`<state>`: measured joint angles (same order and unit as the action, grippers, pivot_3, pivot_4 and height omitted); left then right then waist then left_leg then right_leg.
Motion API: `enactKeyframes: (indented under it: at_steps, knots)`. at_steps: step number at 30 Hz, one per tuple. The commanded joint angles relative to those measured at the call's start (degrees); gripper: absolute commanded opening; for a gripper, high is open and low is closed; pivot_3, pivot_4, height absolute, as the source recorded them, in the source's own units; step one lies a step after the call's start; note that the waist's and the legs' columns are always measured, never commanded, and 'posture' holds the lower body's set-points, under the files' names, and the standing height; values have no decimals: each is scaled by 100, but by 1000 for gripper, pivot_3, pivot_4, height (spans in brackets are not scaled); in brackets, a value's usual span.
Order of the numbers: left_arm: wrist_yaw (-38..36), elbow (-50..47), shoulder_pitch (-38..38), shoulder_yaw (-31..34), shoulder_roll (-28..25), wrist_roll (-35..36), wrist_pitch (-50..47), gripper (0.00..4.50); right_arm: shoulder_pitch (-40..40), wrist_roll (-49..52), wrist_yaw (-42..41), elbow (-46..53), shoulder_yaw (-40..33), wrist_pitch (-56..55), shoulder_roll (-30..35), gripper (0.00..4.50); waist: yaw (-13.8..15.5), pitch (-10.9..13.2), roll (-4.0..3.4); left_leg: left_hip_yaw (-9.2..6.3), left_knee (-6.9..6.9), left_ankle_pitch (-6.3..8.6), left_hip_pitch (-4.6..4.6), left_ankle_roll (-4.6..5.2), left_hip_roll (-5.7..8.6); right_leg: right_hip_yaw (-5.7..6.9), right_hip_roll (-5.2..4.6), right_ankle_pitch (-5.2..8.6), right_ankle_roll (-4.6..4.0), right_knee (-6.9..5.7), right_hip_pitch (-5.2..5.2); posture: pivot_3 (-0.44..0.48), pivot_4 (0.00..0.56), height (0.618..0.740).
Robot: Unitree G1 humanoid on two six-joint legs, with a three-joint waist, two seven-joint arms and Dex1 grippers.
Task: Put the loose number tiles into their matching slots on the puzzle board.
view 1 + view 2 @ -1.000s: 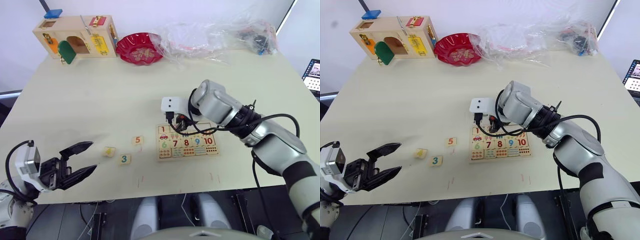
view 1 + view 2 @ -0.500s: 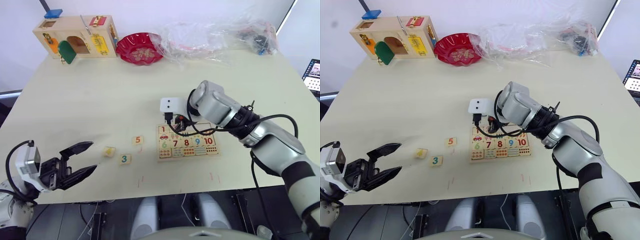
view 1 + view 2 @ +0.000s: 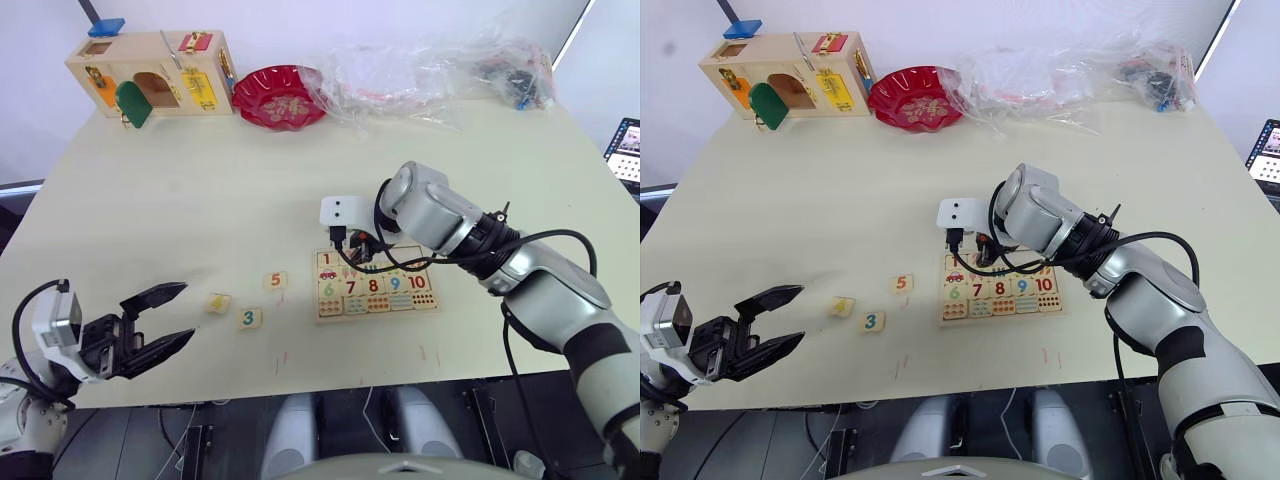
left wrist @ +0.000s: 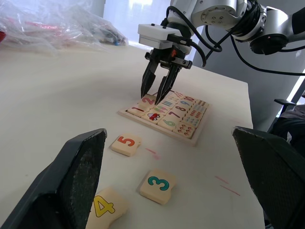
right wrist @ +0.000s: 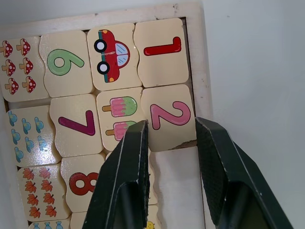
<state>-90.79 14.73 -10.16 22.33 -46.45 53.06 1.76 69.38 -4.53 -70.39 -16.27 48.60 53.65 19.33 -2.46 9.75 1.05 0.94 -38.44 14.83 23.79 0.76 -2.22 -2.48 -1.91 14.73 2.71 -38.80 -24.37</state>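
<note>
1. Right now the right pincer (image 4: 158, 90) stands over the puzzle board (image 3: 374, 283), fingers narrowly apart astride the 2 tile (image 5: 170, 116), which sits in its slot beside the 1 tile (image 5: 161, 51).
2. Judged step: seating the 2; tiles 5 (image 3: 275, 281), 4 (image 3: 217, 301) and 3 (image 3: 249, 318) lie loose on the surface (image 3: 200, 200).
3. Left pincer (image 3: 155, 326) hangs wide and empty near them.
4. Next likely calls for lifting clear, then fetching the 3.

Head stereo looks down; both wrist views share puzzle board (image 4: 164, 116).
</note>
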Motion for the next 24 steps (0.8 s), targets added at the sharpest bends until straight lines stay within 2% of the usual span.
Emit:
enactKeyframes:
  at_steps: [1,8,11,12,13,14,15,16,20,24]
  knots:
    - [-171,-95,-2,115,-6,14,4,4500,-5,-44,-31,104,-96,-20,17,865,0,0,0,0,0,0,0,0,0,0,0,0,0,0,0,0,150,740]
    - [-171,-96,-21,131,-18,30,1,4500,3,-65,-79,124,-58,-103,33,865,0,0,0,0,0,0,0,0,0,0,0,0,0,0,0,0,150,740]
    - [-171,-102,-39,138,-18,32,5,4500,-8,-97,-97,150,-55,-168,47,2418,0,0,0,0,0,0,1,0,0,0,0,0,0,1,0,0,150,740]
    - [-171,-107,-44,140,-15,32,4,4500,-12,-103,-93,160,-59,-176,47,2724,0,0,0,0,0,0,1,0,0,0,0,0,0,1,0,0,150,740]
    - [-171,-114,-52,143,-12,34,5,4500,-19,-109,-93,177,-63,-175,49,3247,0,0,0,0,0,0,1,0,0,0,0,0,0,1,0,0,150,740]
    - [-171,-118,-53,144,-6,32,4,4500,-27,-120,-98,190,-66,-192,58,3406,0,0,0,0,0,0,1,0,0,0,0,0,0,1,0,0,150,740]
    - [-171,-124,-59,146,-4,33,5,4500,-36,-132,-99,207,-74,-208,65,4194,0,0,0,0,0,0,0,0,0,-1,0,0,0,0,0,0,150,740]
    - [-171,-126,-59,146,-2,32,3,4500,-42,-141,-95,217,-86,-225,70,4371,0,0,0,-1,0,0,0,0,0,0,0,0,0,0,0,0,150,740]
    - [-171,-159,-81,157,11,32,-6,4500,-29,-65,-120,377,-302,-298,190,4478,1,0,0,-1,0,0,1,0,-1,0,0,0,0,0,-1,0,150,740]
    - [-171,-181,-92,172,10,35,-25,4500,-330,353,-92,735,-1042,-656,381,4478,7,1,1,-3,1,0,4,0,-1,-1,-1,0,0,2,-3,0,150,740]
